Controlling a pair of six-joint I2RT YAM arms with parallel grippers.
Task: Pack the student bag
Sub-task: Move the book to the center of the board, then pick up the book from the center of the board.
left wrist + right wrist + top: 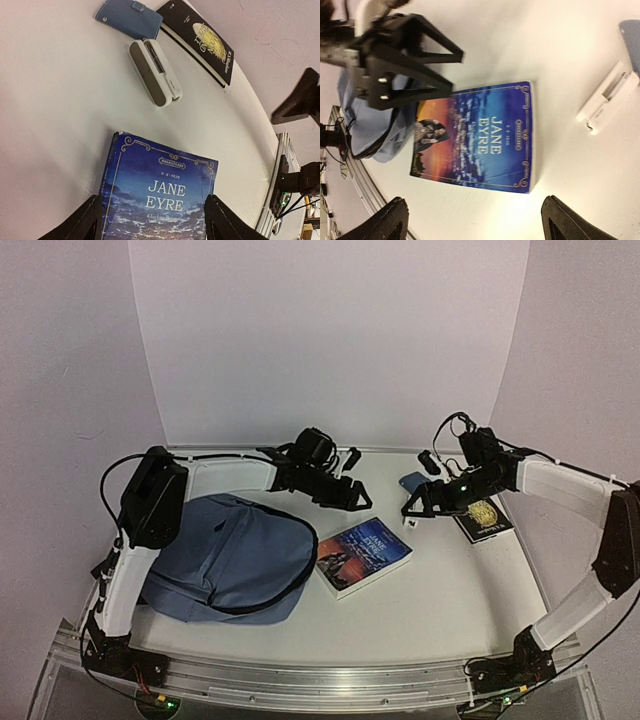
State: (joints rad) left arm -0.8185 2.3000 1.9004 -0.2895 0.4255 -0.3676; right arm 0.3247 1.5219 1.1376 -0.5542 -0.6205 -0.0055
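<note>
We see the bag lying flat on the left side of the table, close to the left arm's base. Just right of it lies a blue book, Jane Eyre, face up. We cannot tell whether book and bag touch.

The left arm rises from the near left corner and bends at an elbow above the bag's far left side. Its forearm runs rightward along the far part of the table. The wrist tips down, so the left gripper points toward the middle, near the book's far left corner. Its jaws stand partly open and grip nothing. In its wrist view the blue cover lies below and between them, and they do not touch it.

The right arm mirrors this. It climbs from the near right corner, bends at the table's right edge and reaches leftward with the wrist angled down. The right gripper faces the left one across the book's far end, jaws spread wide and empty.

Beneath the right gripper lies a white stapler. A blue wallet and a black book lie close together just beyond it.
</note>
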